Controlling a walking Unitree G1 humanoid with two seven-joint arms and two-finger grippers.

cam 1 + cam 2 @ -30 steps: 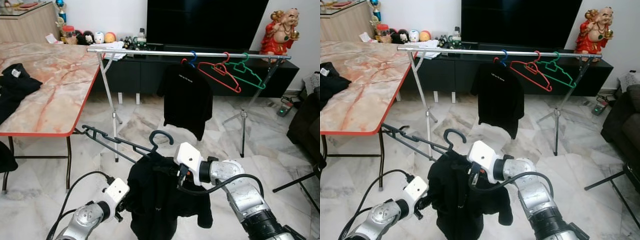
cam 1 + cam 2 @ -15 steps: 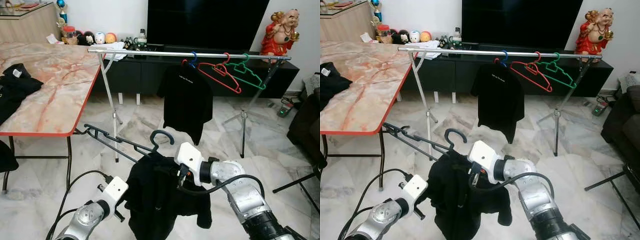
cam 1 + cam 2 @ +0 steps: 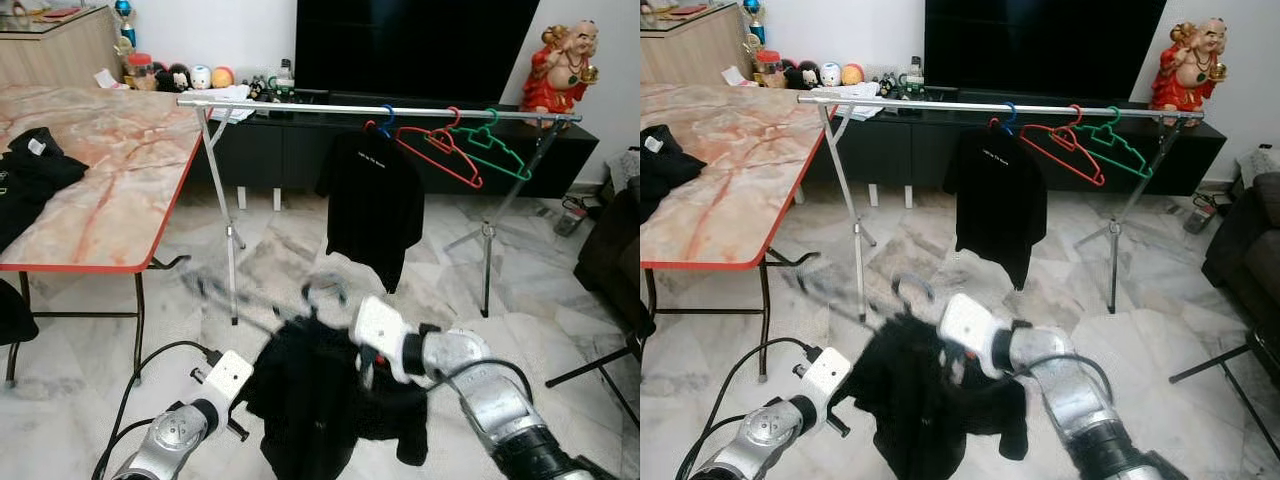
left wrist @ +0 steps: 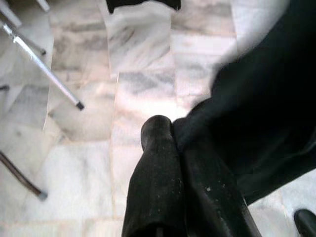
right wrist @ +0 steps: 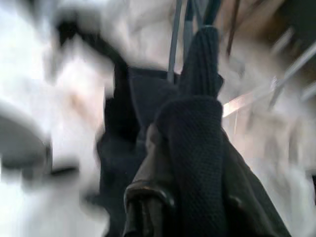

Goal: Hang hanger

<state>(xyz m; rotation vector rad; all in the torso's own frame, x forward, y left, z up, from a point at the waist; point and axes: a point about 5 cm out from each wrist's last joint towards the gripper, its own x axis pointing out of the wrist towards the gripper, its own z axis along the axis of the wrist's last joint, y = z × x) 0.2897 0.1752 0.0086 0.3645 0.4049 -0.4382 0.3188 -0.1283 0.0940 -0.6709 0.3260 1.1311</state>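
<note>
A living room with a marble floor holds a garment rail. The right gripper has its jaws closed on the cloth of a black shirt on a dark hanger, low before the rail. The left gripper pinches the shirt's edge, jaws closed. The load is light; the fabric is limp and sways. Grip the stiff hanger neck, not the cloth.

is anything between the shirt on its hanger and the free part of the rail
Nothing visible blocks it. The black shirt hangs low between both tools, and the rail is bare left of the hung black shirt; only open floor lies between.
</note>
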